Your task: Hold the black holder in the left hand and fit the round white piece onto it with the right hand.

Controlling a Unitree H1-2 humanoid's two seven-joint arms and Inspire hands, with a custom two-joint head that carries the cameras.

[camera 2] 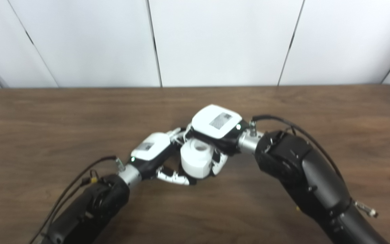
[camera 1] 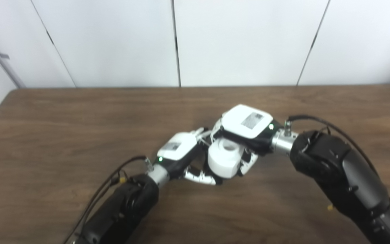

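The round white piece (camera 1: 224, 159), a short thick cylinder with a hole in its top, is held just above the middle of the table. My right hand (camera 1: 245, 123) comes over it from the right and is shut on it, fingers (camera 1: 249, 162) down its right side. My left hand (camera 1: 178, 149) meets it from the left, its fingers curled under and beside the piece. Of the black holder (camera 1: 219, 181) only a dark sliver shows below the white piece; the rest is hidden by the piece and both hands.
The brown wooden table (camera 1: 80, 118) stretches wide on both sides of the hands. White wall panels (camera 1: 113, 40) stand right behind its far edge. Black cables (camera 1: 113, 176) loop off both wrists.
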